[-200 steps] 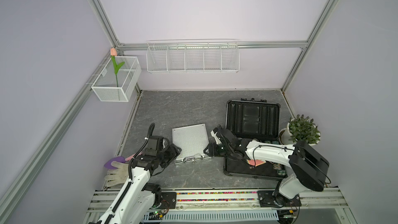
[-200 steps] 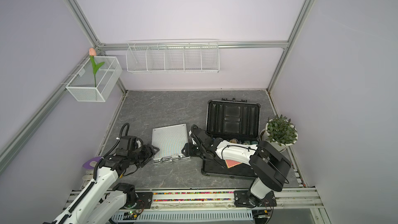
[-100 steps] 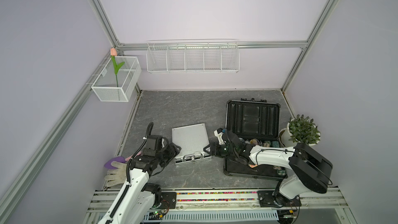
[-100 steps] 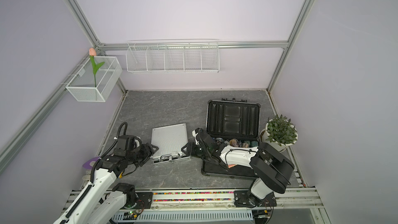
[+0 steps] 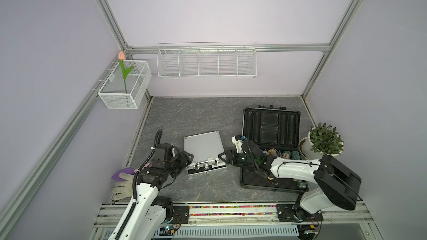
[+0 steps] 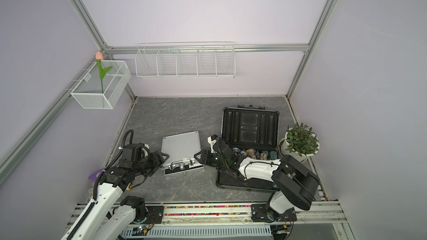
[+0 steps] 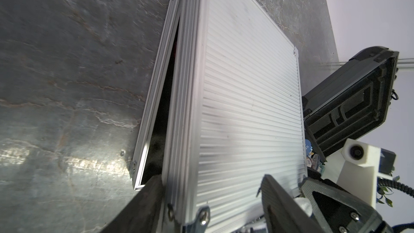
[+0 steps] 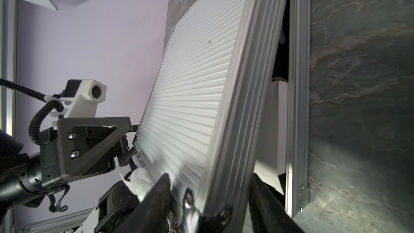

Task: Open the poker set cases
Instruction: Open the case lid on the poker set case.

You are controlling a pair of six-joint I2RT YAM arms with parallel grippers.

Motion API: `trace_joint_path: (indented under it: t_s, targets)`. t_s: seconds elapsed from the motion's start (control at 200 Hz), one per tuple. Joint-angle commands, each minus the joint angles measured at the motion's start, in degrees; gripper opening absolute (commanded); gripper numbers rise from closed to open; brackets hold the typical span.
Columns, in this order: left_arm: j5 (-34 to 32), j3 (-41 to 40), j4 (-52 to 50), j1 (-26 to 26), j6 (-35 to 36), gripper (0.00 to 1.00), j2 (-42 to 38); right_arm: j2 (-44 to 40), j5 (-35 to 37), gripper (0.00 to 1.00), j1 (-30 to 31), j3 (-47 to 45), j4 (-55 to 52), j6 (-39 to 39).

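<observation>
Right wrist view leaves silver case [image 8: 192, 86] interior unreadable.

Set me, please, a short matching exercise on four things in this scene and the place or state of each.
Things:
1. silver case
2. dark case
3. tulip
4. potted plant

Places or states:
A. stands at the far right, next to a wide-open lid
B. lid swung fully up
C. lid raised only a crack
D. stands in the mesh basket on the left wall

Pairs: 1-C, 2-B, 3-D, 4-A
</observation>
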Motion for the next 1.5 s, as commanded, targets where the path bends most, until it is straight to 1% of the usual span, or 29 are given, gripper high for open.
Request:
trace_joint_path:
  t_s: [0.0,0.53,0.865,1.02,1.135,1.235,1.32,1.494]
  targets:
    - [3.5,3.2,3.9,-0.7,0.5,0.71,-0.8,-2.1,-4.2,0.57,1.4,-0.1,10.6,1.2]
    - [-0.1,4.5,1.5,-0.7,5.6,0.75,-1.6,2.3,-4.9,0.60,1.4,-1.8,23.3,8.5]
    - [-3.6,8.0,-2.2,-0.7,12.3,0.80,-1.7,2.2,-3.3,0.59,1.5,-2.1,23.6,8.3]
    - [-6.0,10.6,-4.4,-0.7,16.4,0.86,-2.0,1.7,-2.3,0.59,1.4,-2.1,22.8,7.6]
    - [-8.4,13.3,-5.9,-0.7,20.8,0.91,-2.8,1.5,-1.7,0.59,1.3,-2.0,22.5,7.2]
    - [-10.1,16.2,-6.9,-0.7,26.9,0.94,-3.4,1.4,-1.4,0.59,1.3,-1.9,22.6,7.1]
    - [-12.1,18.5,-6.4,-0.7,31.7,0.94,-3.6,1.4,-1.4,0.59,1.4,-1.8,22.7,7.0]
    - [-8.8,20.0,2.2,-0.8,50.2,0.93,-7.0,1.3,-1.1,0.59,1.1,-1.8,23.0,6.6]
